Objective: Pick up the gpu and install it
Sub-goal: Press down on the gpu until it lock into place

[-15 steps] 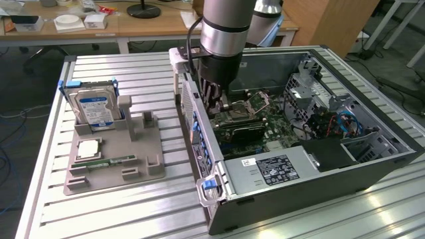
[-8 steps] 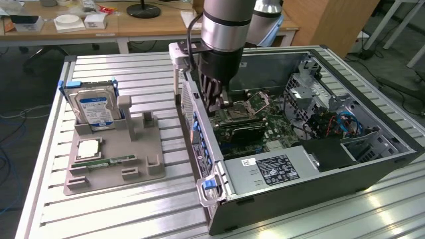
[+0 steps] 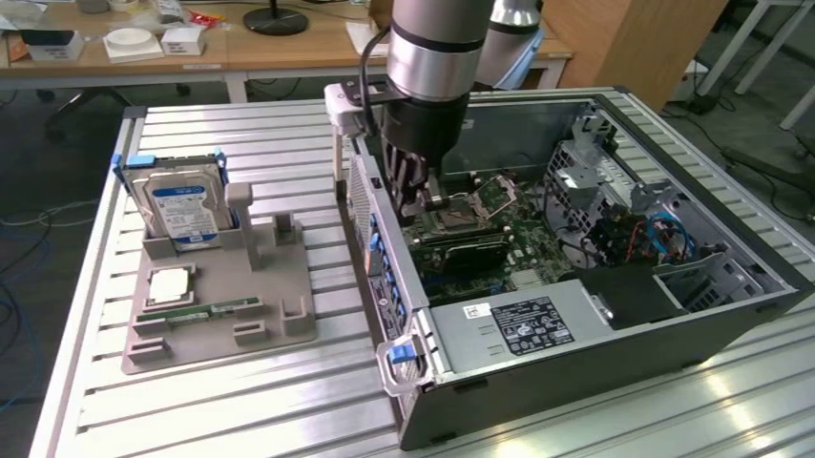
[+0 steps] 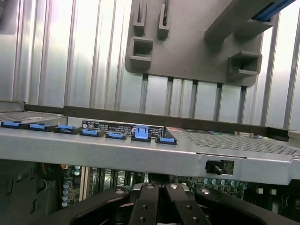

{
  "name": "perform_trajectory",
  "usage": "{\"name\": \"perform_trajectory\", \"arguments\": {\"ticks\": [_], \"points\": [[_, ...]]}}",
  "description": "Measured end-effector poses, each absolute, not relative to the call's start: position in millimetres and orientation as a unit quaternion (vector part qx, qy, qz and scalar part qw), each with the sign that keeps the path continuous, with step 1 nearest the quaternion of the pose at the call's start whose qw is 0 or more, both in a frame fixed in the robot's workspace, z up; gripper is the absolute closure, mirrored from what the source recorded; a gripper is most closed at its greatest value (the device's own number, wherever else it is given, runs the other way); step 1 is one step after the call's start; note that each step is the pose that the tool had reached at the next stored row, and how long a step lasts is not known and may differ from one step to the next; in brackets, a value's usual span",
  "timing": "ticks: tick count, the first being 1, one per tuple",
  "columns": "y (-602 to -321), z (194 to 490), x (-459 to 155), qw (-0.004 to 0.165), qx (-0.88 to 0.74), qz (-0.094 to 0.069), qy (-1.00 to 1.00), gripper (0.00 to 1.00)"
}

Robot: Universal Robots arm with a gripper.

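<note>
Nearest the wrist camera: black gripper (image 4: 157,206) fingers pressed together, fully closed; can't tell from here if anything is pinched between them. Just past them the grey edge of the PC case (image 4: 140,150) with a row of blue clips (image 4: 140,133) along it, seven counted. In the exterior view the gripper (image 3: 430,205) is down inside the open computer case (image 3: 662,315), over the motherboard (image 3: 510,239) near the CPU socket (image 3: 491,198). A black card-like part, probably the gpu (image 3: 461,246), stands upright in a slot on the motherboard, to the near right of the fingertips; contact with the fingers not clear. One power supply (image 3: 529,324) with a label sits at the case's near end, cables (image 3: 650,239) on the exterior view's right side. The case wall stands between the arm and the grey parts holder (image 3: 236,305), which rests on the slatted metal bench (image 3: 191,410) toward the bench's left edge in the exterior view. Holder carries one hard drive (image 3: 178,210) upright in blue brackets, one CPU chip (image 3: 168,286) lying flat, one green memory stick (image 3: 210,310) flat beside it. Wooden desk (image 3: 255,48) behind the bench.
</note>
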State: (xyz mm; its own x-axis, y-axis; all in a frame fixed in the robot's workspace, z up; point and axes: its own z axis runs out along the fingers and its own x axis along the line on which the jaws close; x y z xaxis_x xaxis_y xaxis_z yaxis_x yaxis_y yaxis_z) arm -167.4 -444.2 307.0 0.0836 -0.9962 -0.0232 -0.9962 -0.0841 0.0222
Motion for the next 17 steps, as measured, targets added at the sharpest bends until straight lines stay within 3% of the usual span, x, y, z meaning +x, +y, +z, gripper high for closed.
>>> {"name": "perform_trajectory", "arguments": {"ticks": [17], "points": [[-452.3,305.7,-170.5,0.000,0.736,-0.016,-0.677,0.90]]}}
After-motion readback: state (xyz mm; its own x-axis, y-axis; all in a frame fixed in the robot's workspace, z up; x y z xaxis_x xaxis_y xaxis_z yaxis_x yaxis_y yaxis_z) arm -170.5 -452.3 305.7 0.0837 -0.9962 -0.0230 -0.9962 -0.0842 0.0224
